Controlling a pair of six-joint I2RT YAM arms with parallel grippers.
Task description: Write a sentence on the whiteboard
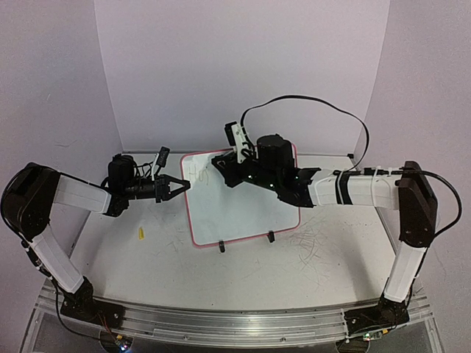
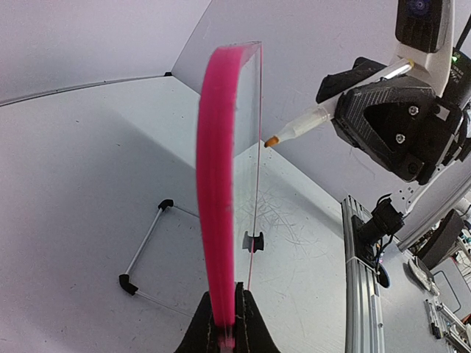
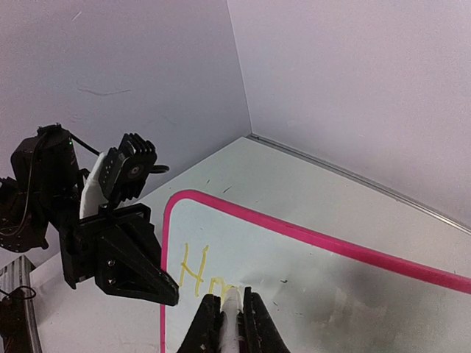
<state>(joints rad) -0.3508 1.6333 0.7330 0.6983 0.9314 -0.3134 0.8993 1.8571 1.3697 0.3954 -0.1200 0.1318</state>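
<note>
Left gripper is clenched on the thin pink-red frame of the whiteboard, gripping its left edge. From that gripper the board runs away to the right, and the left wrist view shows it nearly edge-on. Two small black clip feet sit on the board's near edge, well to the right of the left gripper.

Right gripper is closed around a white marker, which juts out straight ahead between its fingers. The orange-yellow tip is right at the board's face, though I cannot tell whether it actually touches.

Just left of that tip lies the sentence, in yellow handwriting. It shows a tall, clear "H" followed by one or two small letters too cramped to read with certainty. The writing is in the board's top-left corner, between the two grippers and close to both.

On the desk, below and left of the left gripper, lies a small yellow object. A tangle of thin grey scratch marks spreads over the desk under the right arm.
</note>
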